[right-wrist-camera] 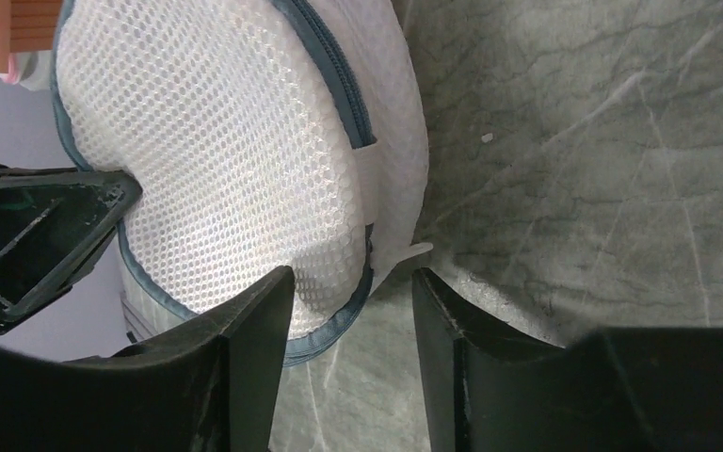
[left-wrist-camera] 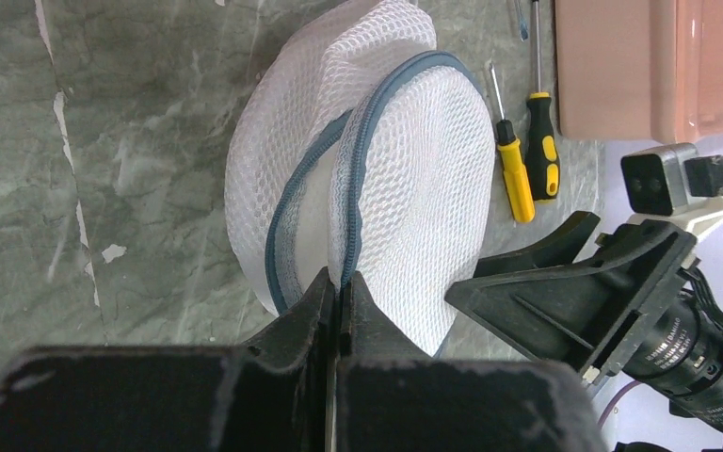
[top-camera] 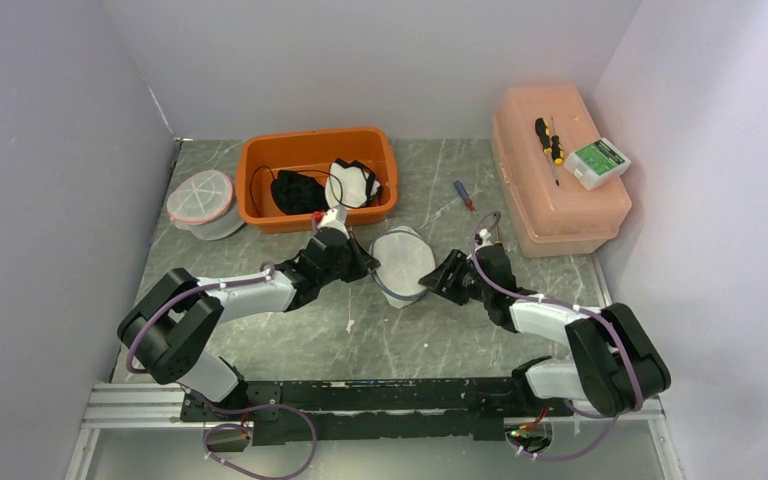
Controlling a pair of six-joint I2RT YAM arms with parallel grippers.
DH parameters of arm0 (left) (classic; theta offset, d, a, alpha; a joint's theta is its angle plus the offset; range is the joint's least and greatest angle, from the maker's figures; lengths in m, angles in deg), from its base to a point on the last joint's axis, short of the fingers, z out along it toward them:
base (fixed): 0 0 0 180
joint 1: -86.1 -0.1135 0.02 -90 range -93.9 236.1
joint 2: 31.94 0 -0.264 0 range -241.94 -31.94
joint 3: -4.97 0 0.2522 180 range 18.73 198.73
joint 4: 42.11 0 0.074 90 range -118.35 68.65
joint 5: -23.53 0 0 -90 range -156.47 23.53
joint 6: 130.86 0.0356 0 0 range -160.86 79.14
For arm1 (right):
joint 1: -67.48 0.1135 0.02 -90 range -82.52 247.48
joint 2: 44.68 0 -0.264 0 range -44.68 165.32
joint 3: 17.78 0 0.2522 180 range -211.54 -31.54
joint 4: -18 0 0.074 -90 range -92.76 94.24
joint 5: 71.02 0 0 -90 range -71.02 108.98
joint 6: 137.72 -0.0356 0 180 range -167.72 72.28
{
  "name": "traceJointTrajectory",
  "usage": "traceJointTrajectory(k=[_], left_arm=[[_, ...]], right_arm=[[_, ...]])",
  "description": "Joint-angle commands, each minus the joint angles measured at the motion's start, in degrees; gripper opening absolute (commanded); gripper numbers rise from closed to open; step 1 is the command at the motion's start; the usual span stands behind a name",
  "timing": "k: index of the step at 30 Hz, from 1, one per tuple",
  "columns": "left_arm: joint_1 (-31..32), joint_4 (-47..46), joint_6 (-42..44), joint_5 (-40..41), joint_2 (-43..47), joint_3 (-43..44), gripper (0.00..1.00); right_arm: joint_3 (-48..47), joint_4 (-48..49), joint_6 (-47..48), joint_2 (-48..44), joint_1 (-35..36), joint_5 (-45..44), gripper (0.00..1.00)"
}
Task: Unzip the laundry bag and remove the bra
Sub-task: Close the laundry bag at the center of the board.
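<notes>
Left gripper (left-wrist-camera: 341, 292) was pressed together on the laundry bag (left-wrist-camera: 414, 169), pinching the mesh just where the grey zipper (left-wrist-camera: 362, 160) ran in between its fingers. The bag lay on the desk (right-wrist-camera: 602, 141) between the two arms, in front of the orange bin (top-camera: 318, 160). I could not tell how far the zipper was open, and the bra did not show through the mesh. The right gripper (right-wrist-camera: 353, 311) stood spread, one jaw on each side of the bag's rim, with a small white tab (right-wrist-camera: 405, 256) between them and not touched. I judged this tab to be a bit of the bag's fabric. To do the step well, the right gripper needed to close on the bag's edge and hold it while the left gripper let go, so that the bag was not dragged.
</notes>
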Motion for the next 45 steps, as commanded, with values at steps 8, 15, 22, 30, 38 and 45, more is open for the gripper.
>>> traceJointTrajectory(k=[8, 15, 22, 30, 38, 45], left_arm=[[-0.23, 1.72, 0.52, 2.96, -0.58, -0.44, 0.03], [-0.2, 6.89, 1.5, 4.33, 0.44, 0.25, 0.09], [-0.25, 12.81, 3.65, 5.29, 8.82, -0.54, 0.72], [-2.26, 9.98, 11.99, -3.9, 7.38, 2.23, 0.89], [-2.91, 7.55, 16.16, -13.37, -5.67, 9.37, 0.89], [-2.84, 6.99, 17.66, -15.59, -10.86, 11.6, 0.83]], right_arm=[[-3.0, 3.92, 1.61, 0.45, -0.14, 2.24, 0.16], [-5.55, -10.31, 9.19, -3.23, -0.13, -3.04, 0.0], [-5.56, -19.32, 14.12, -6.49, -0.15, -3.28, 0.0], [-5.34, -23.91, 16.22, -9.25, -0.14, -2.36, 0.0], [-6.34, -24.93, 16.67, -8.68, -0.39, -1.1, 0.0], [-7.38, -26.22, 17.27, -8.59, -0.5, 0.07, 0.0]])
